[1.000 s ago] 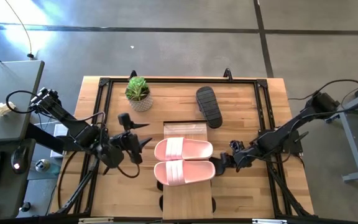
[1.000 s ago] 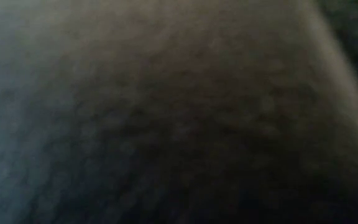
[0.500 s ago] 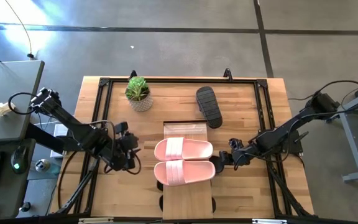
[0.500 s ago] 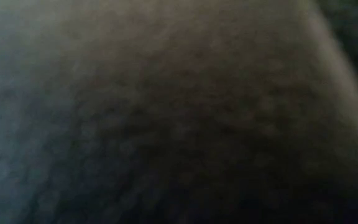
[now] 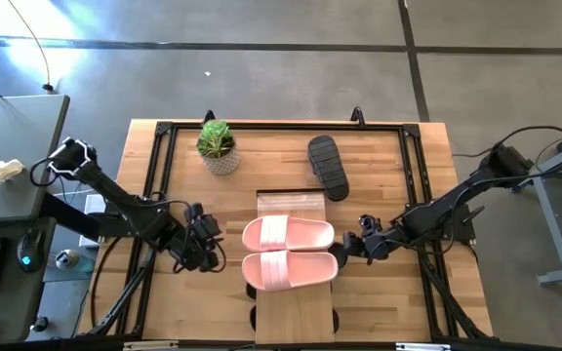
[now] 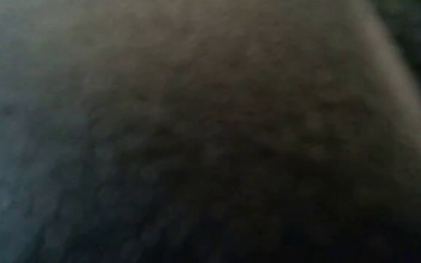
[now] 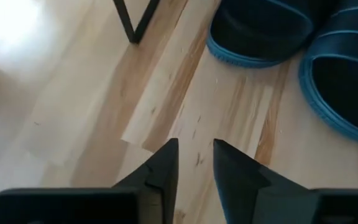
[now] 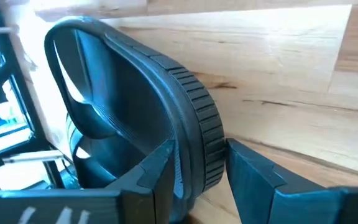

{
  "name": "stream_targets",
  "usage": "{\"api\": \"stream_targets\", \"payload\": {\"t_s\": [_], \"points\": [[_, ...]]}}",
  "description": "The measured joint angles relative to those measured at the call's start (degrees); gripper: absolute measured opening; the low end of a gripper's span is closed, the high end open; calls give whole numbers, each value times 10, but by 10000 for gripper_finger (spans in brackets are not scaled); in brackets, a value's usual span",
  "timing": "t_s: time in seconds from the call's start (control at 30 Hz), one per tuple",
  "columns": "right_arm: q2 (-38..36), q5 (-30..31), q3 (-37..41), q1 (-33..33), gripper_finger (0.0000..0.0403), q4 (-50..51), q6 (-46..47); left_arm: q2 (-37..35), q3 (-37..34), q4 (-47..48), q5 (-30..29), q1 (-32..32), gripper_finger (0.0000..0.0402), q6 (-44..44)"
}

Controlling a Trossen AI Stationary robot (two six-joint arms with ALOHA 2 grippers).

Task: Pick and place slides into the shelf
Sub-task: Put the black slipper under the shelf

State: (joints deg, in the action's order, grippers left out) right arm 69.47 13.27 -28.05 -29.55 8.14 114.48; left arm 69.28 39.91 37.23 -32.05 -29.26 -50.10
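**Slides on shelf top, black slide pinched at right**

Tabletop (image 5: 398, 302) of butcher-block wood is seen from above, framed by a black metal rail (image 5: 281, 125). Across its middle a narrow light-wood shelf (image 5: 295, 314) is laid, running toward the near edge. No brand, label or readable writing is made out anywhere.

Left arm (image 5: 115, 200) is reached in from the left, right arm (image 5: 457, 203) from the right; cables are trailed behind both.

Pale pink pair (image 5: 288, 253) is set side by side on the shelf top, straps up, the 2 slides touching. A black slide (image 5: 328, 167) is left sole-up on the table, ribbed, just beyond the shelf's far end and near the back rail. A small potted plant (image 5: 218, 146) is stood at the far left of the table, well apart from the slides.

Right gripper (image 8: 194, 168) is held just beside the pink pair's right side, at table level. In the right wrist view its 2 fingers are pinched on the ribbed edge of a dark slide (image 8: 135, 112), tilted on its side against the wood.

Left gripper (image 5: 206, 246) is held low over bare wood, near the pink pair's left side. In the left wrist view its fingers are drawn nearly together, w/ a narrow gap and nothing between them; 2 more dark slides (image 7: 303, 43) are seen beyond, apart from it.

Low view is blocked entirely by smth dark and blurred; nothing can be told from it.
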Motion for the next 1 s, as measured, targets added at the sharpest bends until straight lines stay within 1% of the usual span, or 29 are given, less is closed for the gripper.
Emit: {"api": "stream_targets", "payload": {"t_s": [0.13,0.27,0.4,0.57,0.67,0.83,1.0], "points": [[22,-28,0,8,126,-8,6,0,-54,-105,-5,0,67,-8],[65,-35,0,19,126,-51,-3,0,-87,-191,-16,0,52,6],[99,-32,0,30,126,-108,-27,1,-95,-210,-21,0,39,8],[113,-5,0,31,126,-110,-30,16,-95,-210,-23,0,25,-1],[113,12,0,31,126,-114,-44,38,-95,-216,-34,0,15,-21],[103,37,0,28,126,-114,-66,75,-95,-266,-46,1,2,-28],[82,48,0,22,126,-109,-70,91,-95,-273,-46,1,4,-49]]}}
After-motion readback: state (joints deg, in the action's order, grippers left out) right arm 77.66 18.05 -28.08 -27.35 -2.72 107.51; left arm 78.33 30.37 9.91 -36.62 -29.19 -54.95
